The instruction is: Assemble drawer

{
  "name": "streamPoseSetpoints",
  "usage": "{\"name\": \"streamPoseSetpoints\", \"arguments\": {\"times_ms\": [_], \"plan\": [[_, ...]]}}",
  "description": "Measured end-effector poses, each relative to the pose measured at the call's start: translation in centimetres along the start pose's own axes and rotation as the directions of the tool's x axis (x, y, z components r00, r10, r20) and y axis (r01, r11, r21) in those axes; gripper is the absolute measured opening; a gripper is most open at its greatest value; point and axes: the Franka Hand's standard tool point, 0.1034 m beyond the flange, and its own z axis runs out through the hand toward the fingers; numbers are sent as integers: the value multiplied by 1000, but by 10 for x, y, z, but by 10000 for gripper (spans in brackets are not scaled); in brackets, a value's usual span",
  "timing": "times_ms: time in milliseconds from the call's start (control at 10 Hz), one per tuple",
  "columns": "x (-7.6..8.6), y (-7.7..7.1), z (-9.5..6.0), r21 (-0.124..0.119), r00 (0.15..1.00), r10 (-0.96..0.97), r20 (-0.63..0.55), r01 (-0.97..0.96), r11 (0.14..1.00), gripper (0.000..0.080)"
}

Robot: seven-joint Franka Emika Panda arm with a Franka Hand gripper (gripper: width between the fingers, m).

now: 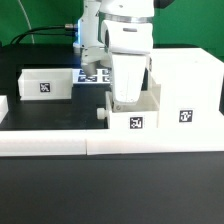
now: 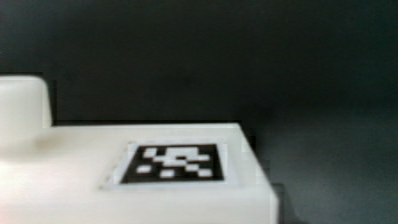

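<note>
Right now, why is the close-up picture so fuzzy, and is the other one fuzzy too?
Wrist view: blurry all over; the tag has smeared edges, and the white plastic around it is washed out. Exterior view: sharper, with tags readable on the tray and box, though their white faces look flat and bright.

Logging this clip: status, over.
Gripper down on knobbed tray, grip unclear. Tray partly inside housing. Border wall close in front.
</note>
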Motion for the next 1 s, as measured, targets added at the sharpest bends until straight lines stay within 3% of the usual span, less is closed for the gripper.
{"name": "streamPoseSetpoints", "arguments": {"times_ms": [1000], "plan": [[6,1,0,-5,1000,2,-1,-2,1000,42]]}}
